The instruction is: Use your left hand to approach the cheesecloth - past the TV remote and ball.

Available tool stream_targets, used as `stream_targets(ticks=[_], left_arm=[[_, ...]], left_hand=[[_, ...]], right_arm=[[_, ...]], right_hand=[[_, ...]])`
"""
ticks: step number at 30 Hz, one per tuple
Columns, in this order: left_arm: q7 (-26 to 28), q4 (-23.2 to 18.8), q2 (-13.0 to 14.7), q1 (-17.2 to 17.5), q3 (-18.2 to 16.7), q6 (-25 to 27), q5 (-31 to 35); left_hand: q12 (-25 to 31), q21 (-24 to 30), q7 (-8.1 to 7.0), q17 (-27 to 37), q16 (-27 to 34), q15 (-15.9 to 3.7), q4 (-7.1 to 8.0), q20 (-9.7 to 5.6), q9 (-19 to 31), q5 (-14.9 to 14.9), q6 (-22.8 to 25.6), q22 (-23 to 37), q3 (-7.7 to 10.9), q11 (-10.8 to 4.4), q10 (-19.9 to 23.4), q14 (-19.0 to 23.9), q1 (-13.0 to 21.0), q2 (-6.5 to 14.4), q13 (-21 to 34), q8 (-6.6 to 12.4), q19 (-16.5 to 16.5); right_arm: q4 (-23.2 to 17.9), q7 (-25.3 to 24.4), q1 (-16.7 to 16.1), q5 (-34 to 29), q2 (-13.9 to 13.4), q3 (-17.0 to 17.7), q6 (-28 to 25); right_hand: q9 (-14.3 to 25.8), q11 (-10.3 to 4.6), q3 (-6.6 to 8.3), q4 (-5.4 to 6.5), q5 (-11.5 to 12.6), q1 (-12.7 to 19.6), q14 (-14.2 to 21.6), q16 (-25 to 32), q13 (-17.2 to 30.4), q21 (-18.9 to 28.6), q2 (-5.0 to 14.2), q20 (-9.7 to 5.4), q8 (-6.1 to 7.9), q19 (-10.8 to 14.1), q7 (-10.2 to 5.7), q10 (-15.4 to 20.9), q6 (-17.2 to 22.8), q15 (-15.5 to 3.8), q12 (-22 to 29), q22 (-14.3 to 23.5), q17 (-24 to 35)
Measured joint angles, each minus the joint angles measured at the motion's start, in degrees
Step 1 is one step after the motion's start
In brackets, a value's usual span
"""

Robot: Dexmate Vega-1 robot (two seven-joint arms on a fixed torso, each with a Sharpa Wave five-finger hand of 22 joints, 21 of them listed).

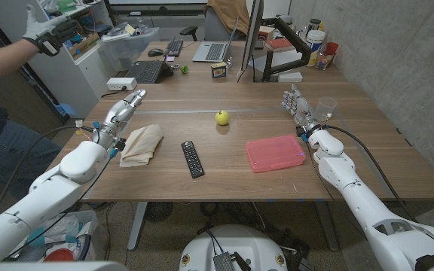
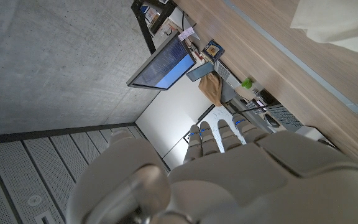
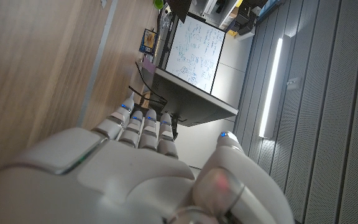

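Your left hand (image 1: 124, 111) is held high above the table, reaching past the cheesecloth (image 1: 142, 144), fingers extended and apart, holding nothing. In the head view the fingertips reach further back on the table than the cloth does. The cloth lies crumpled near the table's front-left; the left wrist view catches its pale corner (image 2: 337, 22) off to one side of the hand, not ahead of it.

My read: the approach is nearly done but the aim is off. Bring the hand back toward you so the palm ends over the cloth. Lower it slowly, and don't drag the fabric.

The TV remote (image 1: 193, 159) lies near the cloth on the inner side; the ball (image 1: 222, 117) sits further in, behind it. Stay on the cloth's side of the remote and neither gets bumped.

Your right hand (image 1: 297, 106) stands at the far right, fingers spread, holding nothing.

Containers: the pink lidded box (image 1: 275, 153) is closed, contents can't be seen. The clear cup (image 1: 326, 107) next to the right hand looks empty, but I can't be certain.
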Motion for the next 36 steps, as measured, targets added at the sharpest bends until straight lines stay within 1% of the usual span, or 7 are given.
stream_targets(ticks=[4,9,10,15,17,21,36], left_arm=[[1.0,-0.7,0.3,0.7,-0.6,0.3,1.6],[2.6,-1.8,0.9,1.6,-1.2,1.1,4.2],[2.6,-1.8,0.9,1.6,-1.2,1.1,4.2],[4.8,-2.5,1.4,2.2,-1.5,2.6,8.1],[5.3,-3.0,1.7,2.5,-1.7,3.1,9.1],[6.4,-3.4,2.0,2.8,-1.9,4.1,11.2],[8.9,-5.9,3.5,4.1,-3.3,7.3,16.7]], left_hand=[[0.0,0.0,-0.20,0.0,0.0,0.00,0.00,0.00,0.0,0.0,0.2,0.0,0.00,-0.08,0.1,0.0,0.5,-0.1,0.0,0.00,0.0],[0.0,0.0,-0.22,0.0,0.0,-0.31,-0.24,0.70,0.0,0.0,0.2,0.0,0.24,-0.38,0.4,0.3,1.1,0.0,0.0,0.00,-0.1],[0.0,0.0,-0.49,0.0,0.0,-0.31,-0.24,0.70,0.0,0.0,0.5,0.0,0.24,-0.38,0.4,0.3,1.1,0.0,0.0,0.00,-0.1],[0.0,0.0,-0.50,0.0,0.0,-0.31,-0.64,0.70,0.0,0.0,0.5,0.0,0.17,-0.38,0.4,0.3,1.5,0.0,0.0,0.00,-0.1],[0.0,0.0,-0.51,0.0,0.0,-0.31,-0.64,1.28,0.0,0.0,0.5,0.0,0.17,-0.38,0.4,0.3,1.5,0.0,0.0,0.00,-0.2],[0.0,0.0,-0.53,0.0,0.0,-0.31,-0.64,1.34,0.0,0.0,0.5,0.0,0.17,-0.38,0.4,0.3,1.7,0.2,0.0,0.00,-0.1],[0.0,0.0,-2.08,0.0,0.4,0.04,-1.27,1.33,0.0,0.0,0.4,0.0,0.33,-0.38,0.4,0.7,2.8,0.2,0.0,0.00,-0.1]], right_arm=[[0.0,0.0,0.0,0.0,0.0,0.0,0.1],[0.2,0.0,0.0,0.0,0.0,0.0,0.2],[0.2,0.0,0.0,0.0,0.0,0.0,0.2],[0.5,0.0,0.0,0.0,0.0,-0.1,0.2],[0.6,0.0,0.0,-0.1,0.1,-0.1,0.3],[0.9,0.1,0.1,-0.1,0.2,-0.1,0.3],[2.0,0.3,0.5,0.0,0.6,-0.1,0.8]], right_hand=[[0.0,0.00,0.00,0.00,0.0,0.0,0.0,0.0,0.0,0.0,0.00,0.00,0.00,0.0,0.00,0.0,0.0,0.00,0.0,0.0,0.0],[0.0,0.00,0.00,0.00,0.0,0.0,0.0,0.0,0.0,0.0,0.00,0.00,0.00,0.0,0.00,0.0,0.0,0.00,0.0,0.0,0.0],[0.0,0.00,0.00,0.00,0.0,0.0,0.0,0.0,0.0,0.0,0.00,0.00,0.00,0.0,0.00,0.0,0.0,0.00,0.0,0.0,0.0],[0.0,0.00,0.00,0.00,0.0,0.0,0.0,0.0,0.0,0.0,0.00,0.00,0.00,0.0,0.00,0.0,0.0,0.00,0.0,0.0,0.0],[0.0,0.00,0.00,0.00,0.0,0.0,0.0,0.0,0.0,0.0,0.00,0.00,0.00,0.0,0.00,0.0,0.0,0.00,0.0,0.0,0.0],[0.0,0.00,0.00,0.00,0.0,0.0,0.0,0.0,0.0,0.0,0.00,0.00,0.00,0.0,0.00,0.0,0.0,0.00,0.0,0.0,0.0],[0.0,0.00,0.00,0.00,0.0,0.0,0.0,0.0,0.0,0.0,0.00,0.00,0.00,0.0,0.00,0.0,0.0,0.01,0.0,0.0,0.0]])
